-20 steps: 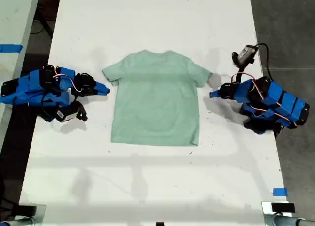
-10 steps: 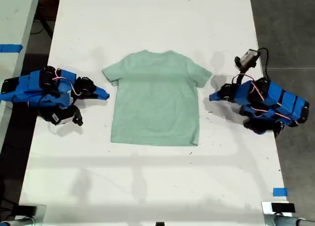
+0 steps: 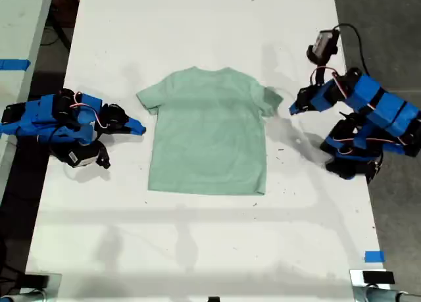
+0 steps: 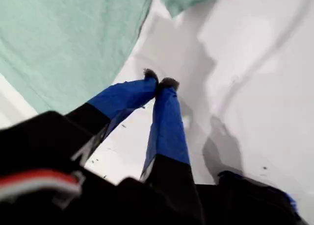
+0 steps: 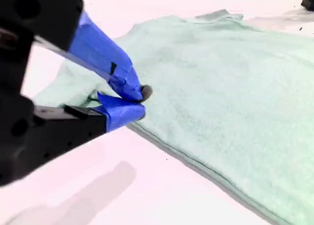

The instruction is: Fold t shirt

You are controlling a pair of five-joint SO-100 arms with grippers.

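The mint-green t-shirt (image 3: 208, 131) is laid flat for folding, flanked by my first gripper (image 4: 161, 82) and my second gripper (image 5: 140, 103), both pinched closed and empty.

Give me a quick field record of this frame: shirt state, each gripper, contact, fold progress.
garment: pale mint-green short-sleeved cloth t-shirt, lying flat and spread out
surface: white table
my first gripper: jaws shut, empty, above the table by the sleeve on the exterior view's right
my second gripper: jaws shut, low beside the shirt's edge on the exterior view's left
contact: neither gripper holds cloth
fold progress: none visible
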